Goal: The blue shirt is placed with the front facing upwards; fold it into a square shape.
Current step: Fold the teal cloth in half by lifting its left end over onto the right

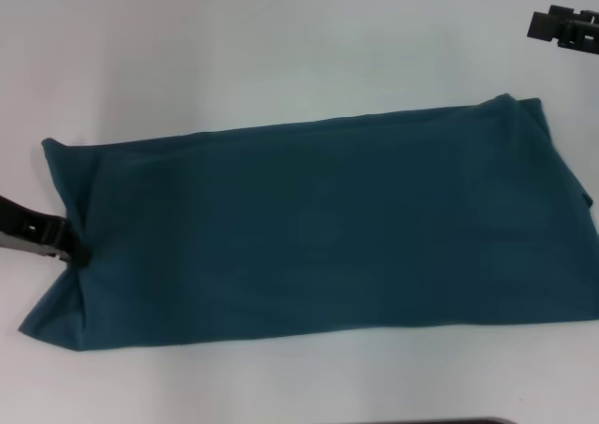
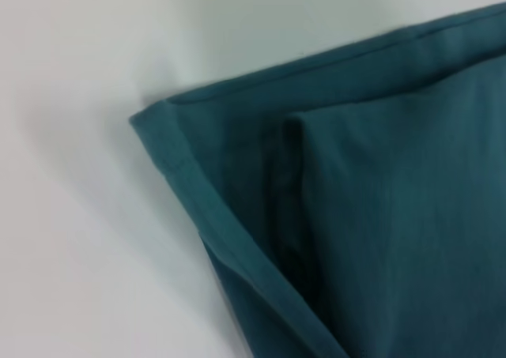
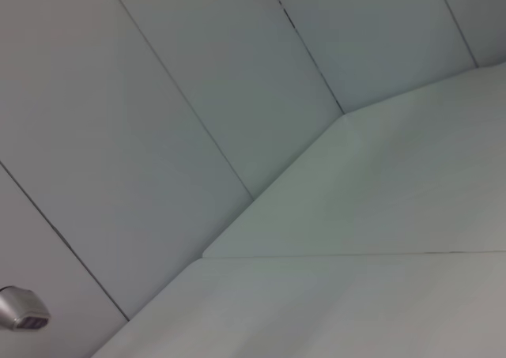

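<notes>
The blue shirt [image 1: 318, 227] lies flat on the white table [image 1: 234, 59] as a long band, plain side up, with no lettering or collar showing. My left gripper [image 1: 73, 248] sits at the shirt's left edge, shut on the cloth, which puckers around its tips. The left wrist view shows a hemmed corner of the shirt [image 2: 371, 216] with a folded layer lying on top. My right gripper [image 1: 564, 27] hangs at the far right, well clear of the shirt.
The right wrist view holds only the white table surface [image 3: 379, 239] and the grey panelled wall [image 3: 158, 97] behind it, and a silver object at the lower left. A dark edge [image 1: 449, 421] shows at the table's near side.
</notes>
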Robot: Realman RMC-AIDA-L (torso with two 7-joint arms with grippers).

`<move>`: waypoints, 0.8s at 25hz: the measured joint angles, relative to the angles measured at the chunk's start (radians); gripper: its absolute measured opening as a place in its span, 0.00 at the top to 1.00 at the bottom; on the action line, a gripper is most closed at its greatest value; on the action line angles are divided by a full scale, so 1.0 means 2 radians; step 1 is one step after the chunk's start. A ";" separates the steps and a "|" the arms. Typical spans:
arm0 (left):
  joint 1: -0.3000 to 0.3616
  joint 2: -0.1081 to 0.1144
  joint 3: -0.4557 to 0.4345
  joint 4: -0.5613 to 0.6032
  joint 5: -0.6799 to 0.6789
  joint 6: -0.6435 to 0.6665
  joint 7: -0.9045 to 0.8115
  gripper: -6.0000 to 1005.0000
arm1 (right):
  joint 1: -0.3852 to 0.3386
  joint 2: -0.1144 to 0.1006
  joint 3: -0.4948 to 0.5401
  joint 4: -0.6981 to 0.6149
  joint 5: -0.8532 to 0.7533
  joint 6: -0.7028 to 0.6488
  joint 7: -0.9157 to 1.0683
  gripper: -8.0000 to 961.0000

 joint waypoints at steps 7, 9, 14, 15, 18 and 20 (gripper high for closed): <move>0.001 0.014 -0.001 0.001 0.000 -0.001 0.000 0.98 | 0.001 0.002 0.000 0.002 0.000 0.003 0.000 0.11; 0.003 0.019 -0.002 0.000 0.000 -0.001 0.000 0.98 | 0.002 0.003 0.000 0.002 0.000 0.004 0.000 0.11; 0.006 0.036 -0.009 0.000 0.000 -0.002 0.000 0.98 | 0.003 0.004 -0.001 0.002 0.000 0.004 0.000 0.11; 0.007 0.039 -0.012 0.000 0.000 -0.002 0.000 0.98 | 0.004 0.005 -0.001 0.002 0.000 0.005 0.000 0.11; 0.007 0.049 -0.018 0.002 -0.001 -0.002 0.001 0.98 | 0.005 0.005 -0.001 0.003 0.000 0.007 -0.001 0.11; 0.007 0.055 -0.018 0.004 -0.001 -0.002 0.001 0.98 | 0.007 0.006 -0.001 0.003 0.000 0.009 -0.001 0.11</move>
